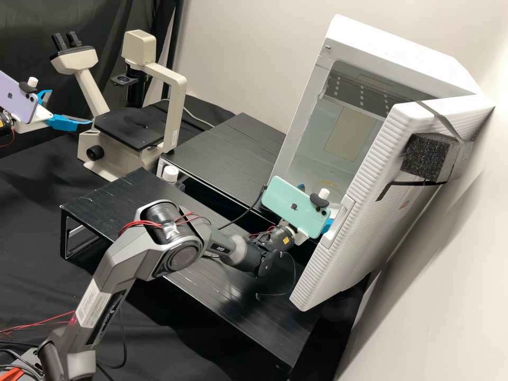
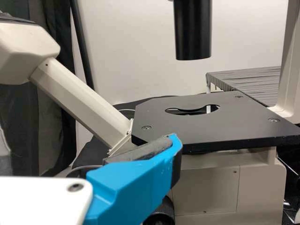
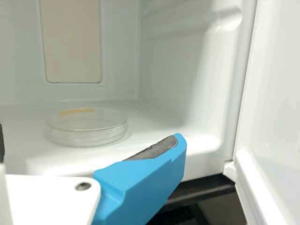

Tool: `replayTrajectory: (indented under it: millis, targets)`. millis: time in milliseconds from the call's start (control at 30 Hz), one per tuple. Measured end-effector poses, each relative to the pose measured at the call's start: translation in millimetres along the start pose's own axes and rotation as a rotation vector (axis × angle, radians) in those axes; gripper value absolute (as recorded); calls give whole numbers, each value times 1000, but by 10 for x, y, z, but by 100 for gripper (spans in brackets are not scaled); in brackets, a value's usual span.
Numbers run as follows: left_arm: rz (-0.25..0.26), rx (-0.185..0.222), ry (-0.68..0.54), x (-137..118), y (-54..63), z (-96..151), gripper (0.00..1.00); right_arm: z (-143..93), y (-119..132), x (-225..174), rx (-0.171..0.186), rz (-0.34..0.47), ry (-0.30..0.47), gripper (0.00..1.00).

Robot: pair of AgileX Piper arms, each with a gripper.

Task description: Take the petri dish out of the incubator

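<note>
In the high view, my right gripper (image 1: 326, 226) is at the open front of the white incubator (image 1: 402, 50), partly hidden behind a phone. The right wrist view shows a clear round petri dish (image 3: 87, 133) lying flat on the floor of the incubator (image 3: 187, 70), with a yellowish strip on its far side. My right gripper (image 3: 89, 147) is open on the near side of the dish, not touching it. At the high view's left edge, my left gripper (image 1: 70, 107) stands open beside the microscope; in the left wrist view this gripper (image 2: 89, 154) has one finger before the stage.
The incubator door (image 1: 344, 238) stands open on the right arm's right side, close to the gripper. A cream microscope (image 1: 174, 106) with a black stage (image 2: 187, 126) is at the back left. Black low tables (image 1: 121, 206) and a small white-capped bottle (image 1: 170, 173) lie between.
</note>
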Motion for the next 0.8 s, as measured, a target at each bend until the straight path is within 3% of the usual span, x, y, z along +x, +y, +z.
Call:
replayTrajectory:
  millis: [433, 567, 800]
  targets:
    - [0, 0, 0, 0, 0, 0, 100, -114, 103, 154, -11, 12, 53, 100]
    - [0, 0, 0, 0, 0, 0, 100, -63, -10, 204, 7, -31, 23, 100]
    - [0, 0, 0, 0, 0, 0, 100, -64, -35, 308, -12, -97, 7, 100]
